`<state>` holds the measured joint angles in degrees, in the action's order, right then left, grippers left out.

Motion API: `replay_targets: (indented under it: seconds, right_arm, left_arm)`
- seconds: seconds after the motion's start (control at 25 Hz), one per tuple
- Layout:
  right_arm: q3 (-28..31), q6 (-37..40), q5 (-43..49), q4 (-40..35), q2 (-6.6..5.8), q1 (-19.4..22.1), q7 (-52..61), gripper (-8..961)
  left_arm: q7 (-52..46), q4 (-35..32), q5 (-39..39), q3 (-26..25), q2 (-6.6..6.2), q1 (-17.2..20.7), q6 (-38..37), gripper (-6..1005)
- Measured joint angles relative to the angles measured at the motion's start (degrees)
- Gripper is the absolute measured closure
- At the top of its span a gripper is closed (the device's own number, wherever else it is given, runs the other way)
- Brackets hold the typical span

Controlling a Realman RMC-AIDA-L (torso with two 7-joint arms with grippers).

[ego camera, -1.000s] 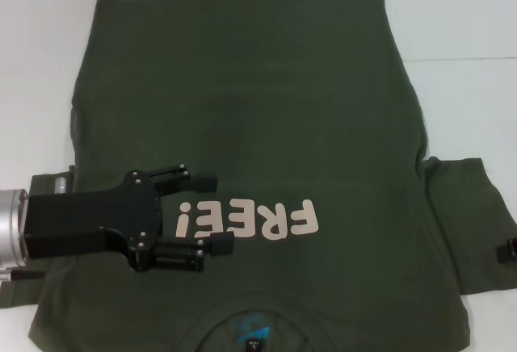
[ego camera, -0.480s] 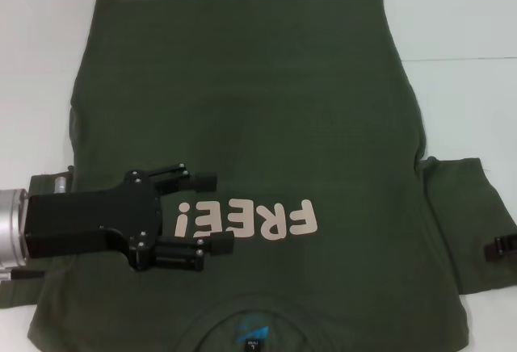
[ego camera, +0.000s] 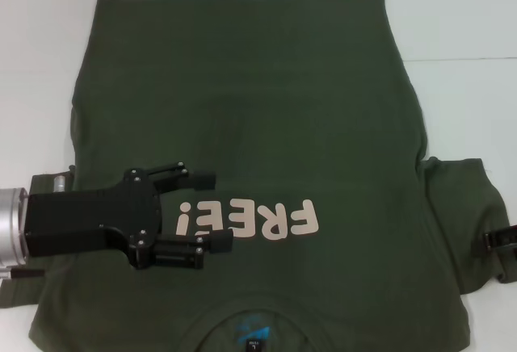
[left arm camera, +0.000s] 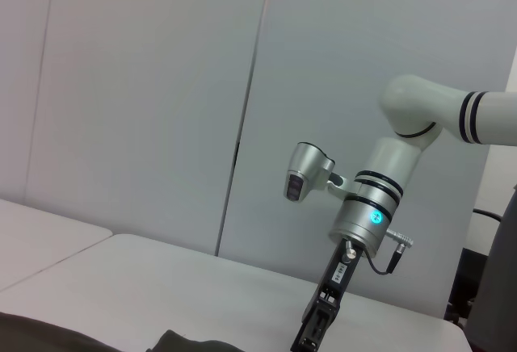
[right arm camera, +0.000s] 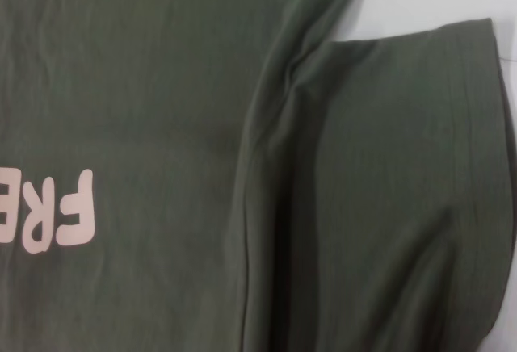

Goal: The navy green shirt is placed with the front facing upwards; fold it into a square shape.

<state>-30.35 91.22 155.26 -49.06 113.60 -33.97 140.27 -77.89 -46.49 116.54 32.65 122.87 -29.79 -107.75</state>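
The navy green shirt [ego camera: 258,126] lies flat and face up on the white worktop [ego camera: 468,29], its collar nearest the robot and its straight hem at the far edge. Bare worktop shows beyond the hem and along both sides. The left gripper [ego camera: 212,211] hovers over the chest beside the "FREE!" lettering [ego camera: 246,220], jaws released. The right gripper [ego camera: 501,239] sits at the right sleeve's [ego camera: 464,215] outer edge; whether its jaws are clenched I cannot tell.
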Motion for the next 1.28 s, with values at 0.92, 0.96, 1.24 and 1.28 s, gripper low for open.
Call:
replay_targets:
  seconds: [0.92,0.96,1.24,1.28]
  right_arm:
    - [-4.8,-0.3,0.5,1.0,-0.31,-0.8,1.6,554]
    - [-5.3,-0.4,0.5,1.0,-0.28,-0.9,1.7,592]
    - [-6.0,-0.6,0.5,0.9,-0.42,-1.4,1.9,849]
    - [-6.2,-0.6,0.5,0.9,-0.42,-1.4,1.9,885]
  left_arm:
    - [0.9,0.7,-0.1,-0.1,0.00,-0.1,1.6,66]
    - [0.9,0.7,-0.1,-0.1,0.00,-0.1,1.6,67]
    - [0.9,0.7,-0.5,-0.1,0.00,-0.2,1.8,67]
    - [1.0,0.7,-0.5,-0.1,0.00,-0.2,1.9,67]
